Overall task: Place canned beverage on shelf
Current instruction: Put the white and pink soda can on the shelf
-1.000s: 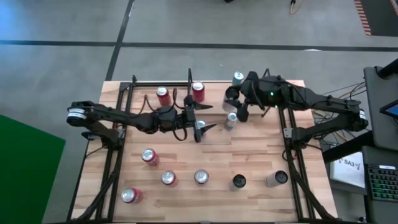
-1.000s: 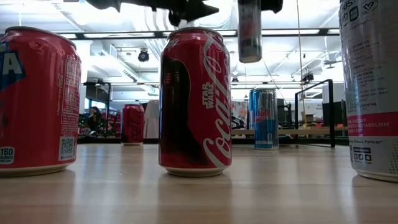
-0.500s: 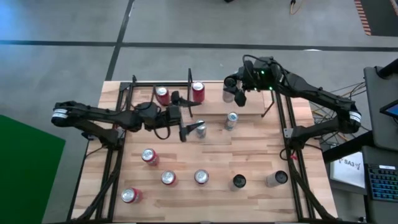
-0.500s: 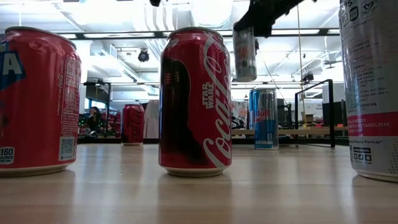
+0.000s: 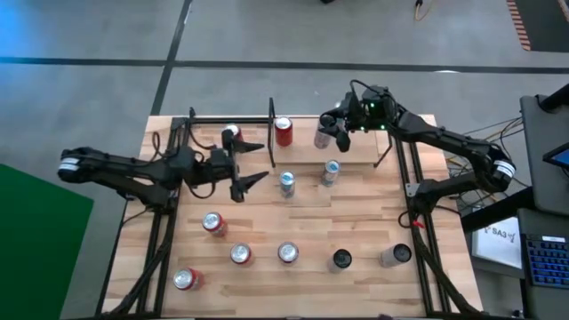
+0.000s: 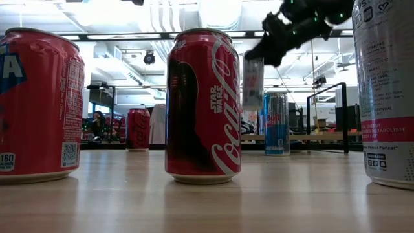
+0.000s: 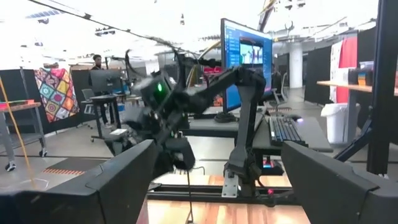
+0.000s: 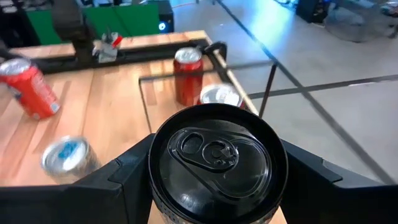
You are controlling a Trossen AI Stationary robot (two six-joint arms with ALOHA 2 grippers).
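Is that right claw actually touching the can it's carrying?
Touching. The right wrist view shows the right gripper with its fingers pressed against both sides of the can.

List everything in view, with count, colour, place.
table: 1, light wood planks, under everything
shelf: 1, black rails, table's far edge
red cans at shelf: 2, red, one standing inside the rails, one on the table left of them
blue-silver cans: 2, mid-table, just in front of the shelf
red cans in front: 4, red, front-left area, spread out
black can: 1, front row, right of centre
pale can: 1, silver-white, front right
held can: 1, dark top, in the air by the shelf's right part
monitor: 1, lit blue, room beyond the table
person: 1, far background
left end effector: open, empty, over table's left-middle
right end effector: shut on held can
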